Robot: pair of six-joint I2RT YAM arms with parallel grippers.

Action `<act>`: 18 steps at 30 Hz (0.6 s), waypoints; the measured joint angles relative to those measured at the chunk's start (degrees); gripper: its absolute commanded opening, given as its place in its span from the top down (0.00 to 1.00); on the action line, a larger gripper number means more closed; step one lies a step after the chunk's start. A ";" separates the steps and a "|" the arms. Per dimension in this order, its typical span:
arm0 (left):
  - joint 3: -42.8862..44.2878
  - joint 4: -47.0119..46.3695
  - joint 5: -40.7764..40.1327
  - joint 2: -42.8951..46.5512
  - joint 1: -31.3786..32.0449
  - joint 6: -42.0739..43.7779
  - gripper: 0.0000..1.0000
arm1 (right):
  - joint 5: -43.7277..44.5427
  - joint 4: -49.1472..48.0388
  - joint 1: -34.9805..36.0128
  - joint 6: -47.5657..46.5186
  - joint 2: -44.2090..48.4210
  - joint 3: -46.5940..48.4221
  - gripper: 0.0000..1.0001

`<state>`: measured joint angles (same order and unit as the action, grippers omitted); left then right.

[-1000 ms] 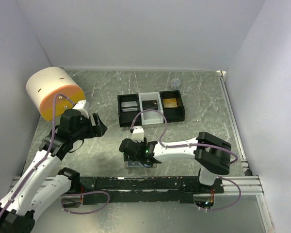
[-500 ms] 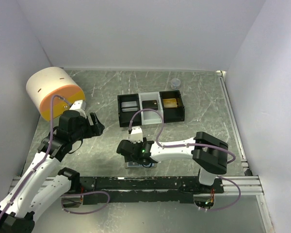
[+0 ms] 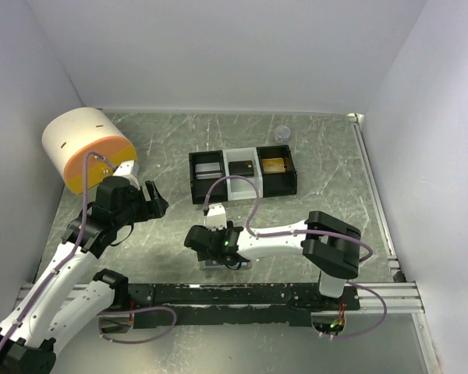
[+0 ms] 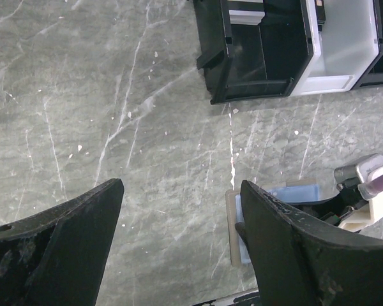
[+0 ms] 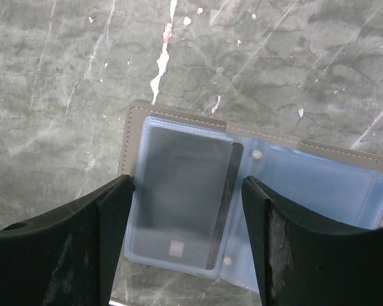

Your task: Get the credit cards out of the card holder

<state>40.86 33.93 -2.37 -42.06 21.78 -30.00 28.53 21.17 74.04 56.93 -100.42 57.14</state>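
Note:
The card holder [image 5: 319, 185] lies open and flat on the marble table, grey outside with pale blue lining. A dark credit card [image 5: 179, 185] sits in the clear sleeve of its left leaf. My right gripper [image 5: 186, 210] hovers open just above that leaf, one finger on each side of the card, touching nothing that I can see. In the top view the right gripper [image 3: 210, 240] covers most of the card holder [image 3: 225, 265]. My left gripper [image 3: 152, 199] hangs open and empty to the left; its wrist view catches the card holder's edge [image 4: 233, 223].
A black-and-white three-compartment tray [image 3: 210, 192] stands behind the card holder, with a flat card-like thing in each compartment. An orange-and-cream cylinder [image 3: 86, 148] fills the back left. A small clear cup [image 3: 281, 133] stands at the back. The base rail [image 3: 242, 294] runs along the near edge.
My right gripper has come down slightly over the card holder. The left gripper has drawn back a little to the left. Both stay open.

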 measured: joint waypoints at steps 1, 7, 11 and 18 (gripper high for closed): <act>0.02 0.00 0.00 0.00 0.00 0.00 0.14 | 0.07 0.24 0.04 -0.13 -0.42 0.42 0.32; 0.02 0.00 0.00 -0.04 0.00 -0.02 0.14 | 0.66 0.31 0.07 -0.28 -1.03 1.01 0.46; 0.02 -0.02 0.02 -0.11 0.00 0.00 0.15 | 0.46 -1.88 -0.33 -0.39 -0.26 -0.42 0.50; -0.07 -0.92 3.39 -0.70 0.00 0.59 0.17 | -6.12 -14.32 -3.91 -0.39 6.27 -10.25 0.54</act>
<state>40.80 33.01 1.02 -42.76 21.78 -29.41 22.41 6.85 70.13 56.53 -94.15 46.89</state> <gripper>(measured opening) 0.847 0.547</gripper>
